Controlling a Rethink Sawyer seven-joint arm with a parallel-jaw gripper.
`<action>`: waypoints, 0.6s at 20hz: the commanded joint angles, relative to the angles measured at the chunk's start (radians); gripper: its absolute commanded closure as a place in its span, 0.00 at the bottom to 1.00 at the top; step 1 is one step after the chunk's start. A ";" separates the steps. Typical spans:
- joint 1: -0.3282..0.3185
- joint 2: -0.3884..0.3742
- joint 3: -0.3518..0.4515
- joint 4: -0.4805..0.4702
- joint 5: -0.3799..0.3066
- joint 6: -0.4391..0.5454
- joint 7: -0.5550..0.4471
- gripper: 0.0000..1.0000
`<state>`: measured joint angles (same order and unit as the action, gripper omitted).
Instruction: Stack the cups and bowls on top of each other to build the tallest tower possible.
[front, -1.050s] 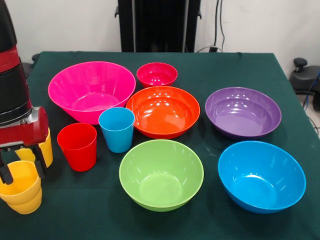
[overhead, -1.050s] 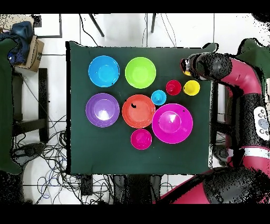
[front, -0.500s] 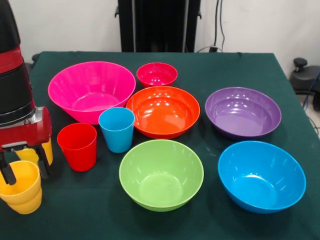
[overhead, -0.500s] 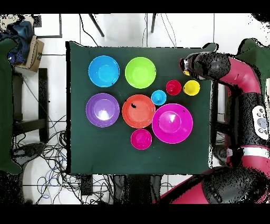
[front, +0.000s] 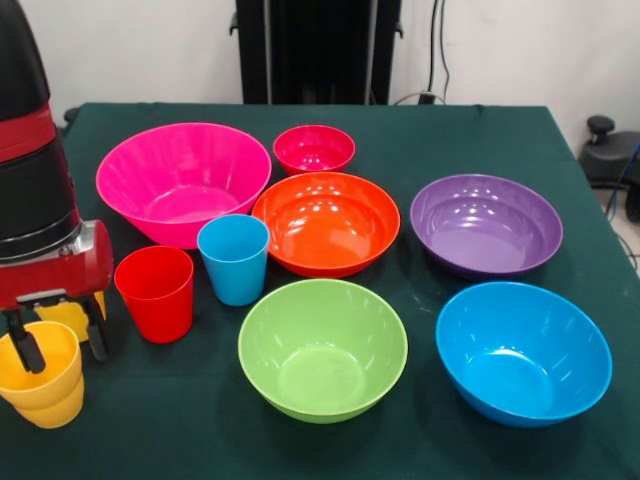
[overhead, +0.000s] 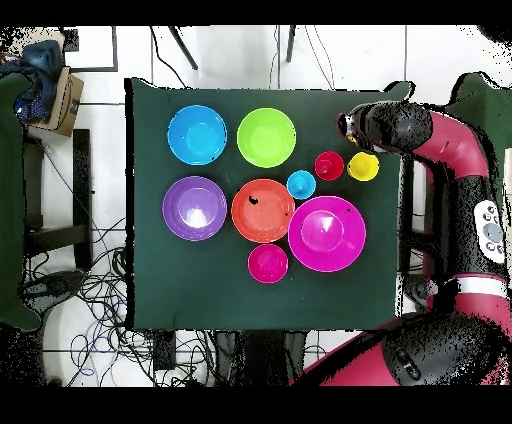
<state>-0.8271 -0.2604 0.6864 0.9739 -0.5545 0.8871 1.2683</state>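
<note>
The gripper (front: 58, 345) hangs over the stacked yellow cups (front: 42, 385) at the table's (front: 440, 140) corner, fingers spread, one dipping inside the top cup's rim and one outside; nothing is clamped. Beside them stand a red cup (front: 155, 292) and a light blue cup (front: 233, 258), then six separate bowls; no tower exists beyond the nested yellow cups. The cups look light, stiff and slick, so pinching across the rim wall seems best. No writing is readable.
</note>
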 joint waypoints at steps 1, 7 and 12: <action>0.019 0.055 -0.051 0.068 -0.057 -0.033 -0.128 0.00; 0.023 0.076 -0.053 0.048 -0.070 -0.050 -0.131 0.00; 0.020 0.086 -0.056 0.048 -0.080 -0.061 -0.142 0.00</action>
<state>-0.8277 -0.2241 0.6864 0.9784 -0.5559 0.8850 1.2683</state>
